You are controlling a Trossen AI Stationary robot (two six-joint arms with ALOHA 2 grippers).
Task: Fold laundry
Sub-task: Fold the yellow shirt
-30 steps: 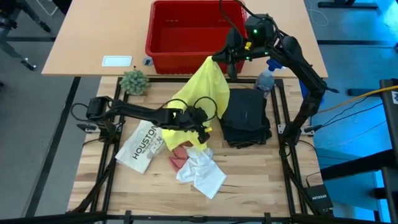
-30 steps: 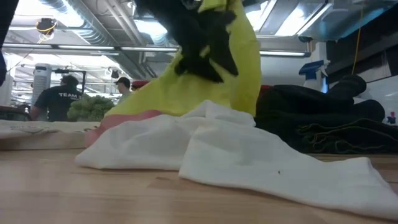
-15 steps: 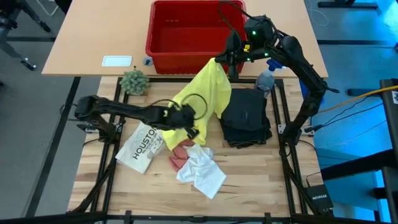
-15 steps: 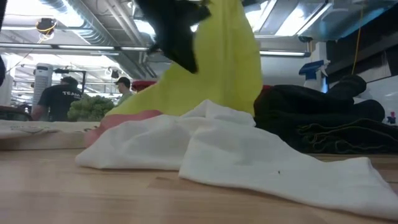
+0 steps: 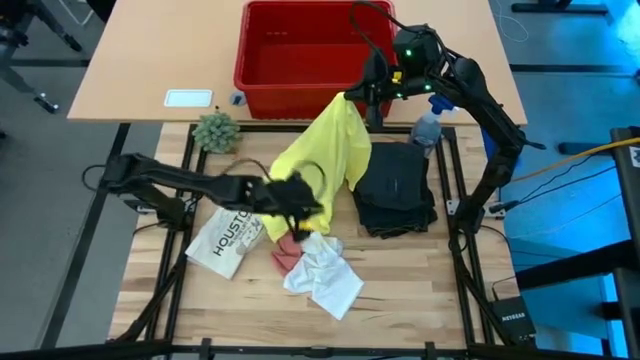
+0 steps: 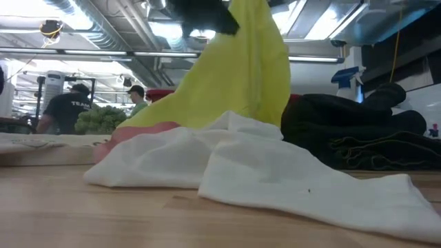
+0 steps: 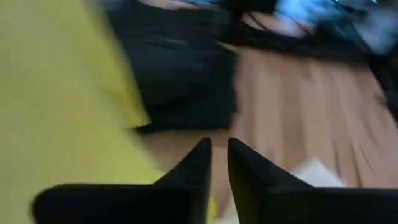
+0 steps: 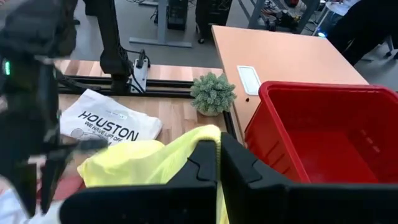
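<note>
The yellow T-shirt (image 5: 325, 155) hangs from my right gripper (image 5: 352, 97), which is shut on it high at the table's far side. The shirt's lower part lies on the wood. My left gripper (image 5: 308, 208) hovers over the shirt's lower left part. Its fingers stand a narrow gap apart (image 7: 219, 163), with bare wood showing between them. Dark trousers (image 5: 395, 190) lie folded to the right. The pink cloth (image 5: 287, 250) and the crumpled white cloth (image 5: 322, 275) lie near the front. My right gripper pinches the yellow T-shirt's top edge (image 8: 208, 134) between its two fingers, which slant down from the table's far right. The shirt hangs below them as a slack tent, its lower hem resting on the table.
A red basket (image 5: 310, 45) stands on the far desk, with a small plant (image 5: 216, 130) to its left and a spray bottle (image 5: 428, 128) to its right. The white "HOUSTON" item (image 5: 228, 235) lies at the left. People stand in the room behind.
My left gripper has drawn back toward the table's left edge, risen and rolled. Its fingers, spread a second ago, have come nearly together. The yellow T-shirt keeps its shape and place.
</note>
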